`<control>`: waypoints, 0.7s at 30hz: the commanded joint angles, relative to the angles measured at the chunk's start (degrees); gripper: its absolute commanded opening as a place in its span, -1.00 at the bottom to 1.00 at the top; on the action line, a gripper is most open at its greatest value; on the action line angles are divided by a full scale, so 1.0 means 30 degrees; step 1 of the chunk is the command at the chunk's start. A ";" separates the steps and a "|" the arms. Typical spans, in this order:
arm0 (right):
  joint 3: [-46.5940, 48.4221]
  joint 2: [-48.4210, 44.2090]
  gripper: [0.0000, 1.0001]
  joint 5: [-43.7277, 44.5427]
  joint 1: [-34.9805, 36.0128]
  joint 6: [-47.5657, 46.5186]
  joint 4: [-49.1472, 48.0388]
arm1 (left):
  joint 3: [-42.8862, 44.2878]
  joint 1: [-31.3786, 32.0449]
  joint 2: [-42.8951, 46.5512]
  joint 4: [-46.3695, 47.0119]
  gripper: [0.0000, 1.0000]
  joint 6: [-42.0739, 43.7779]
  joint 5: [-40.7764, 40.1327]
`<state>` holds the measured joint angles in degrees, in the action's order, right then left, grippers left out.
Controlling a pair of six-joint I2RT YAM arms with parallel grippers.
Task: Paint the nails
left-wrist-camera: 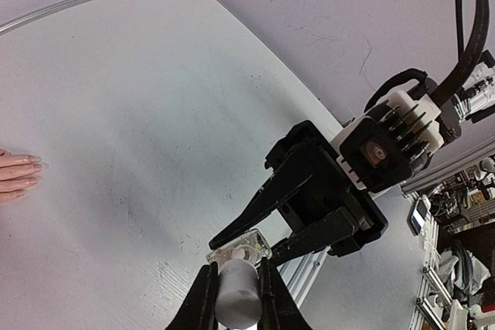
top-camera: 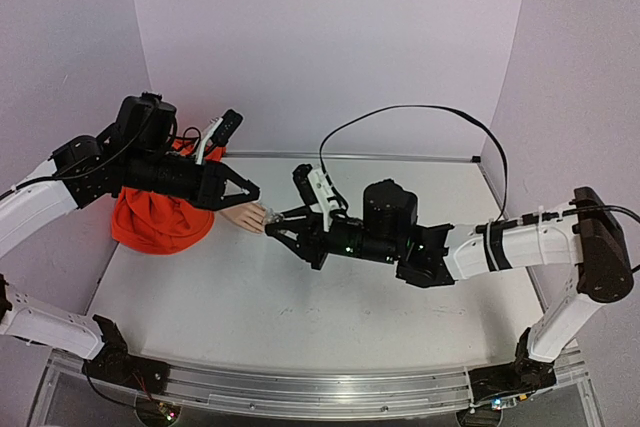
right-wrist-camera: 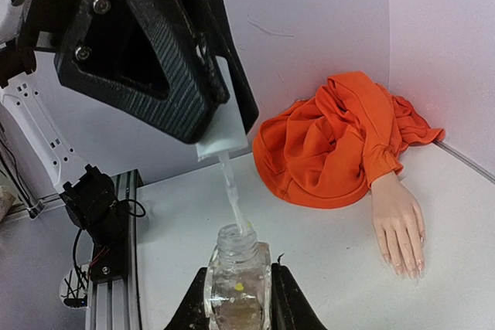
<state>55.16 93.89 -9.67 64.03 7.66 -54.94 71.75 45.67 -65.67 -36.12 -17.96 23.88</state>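
Nails point(right-wrist-camera: 404, 267) tip the pale mannequin hand point(right-wrist-camera: 398, 222) lying palm-down on the table's point(top-camera: 300, 297) far left, beside its orange sleeve point(right-wrist-camera: 332, 144). Left gripper point(left-wrist-camera: 237, 280) pinches a white brush cap point(right-wrist-camera: 226, 133); right gripper point(right-wrist-camera: 238, 293) clamps the clear bottle point(right-wrist-camera: 238, 264).

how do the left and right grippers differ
The left gripper pinches a white brush cap; the right gripper clamps a clear bottle. The left gripper reaches in over the orange sleeve, the right gripper from the opposite side. Both are shut, meeting at the bottle's mouth.
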 commanded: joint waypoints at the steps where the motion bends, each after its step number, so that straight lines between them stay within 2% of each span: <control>1: 0.1210 0.0296 -1.00 -0.0262 0.0069 -0.0214 -0.1611 | 0.0112 0.0128 0.0020 0.0431 -1.00 0.0096 -0.0048; 21: 0.1388 0.0316 -1.00 -0.0001 0.0209 -0.0608 -0.1873 | -0.0130 0.0377 -0.0206 -0.0218 -1.00 0.0096 -0.0544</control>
<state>56.12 95.04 -9.61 64.07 6.98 -55.29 71.07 46.48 -65.95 -36.53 -17.96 23.22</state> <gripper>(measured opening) 0.220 0.161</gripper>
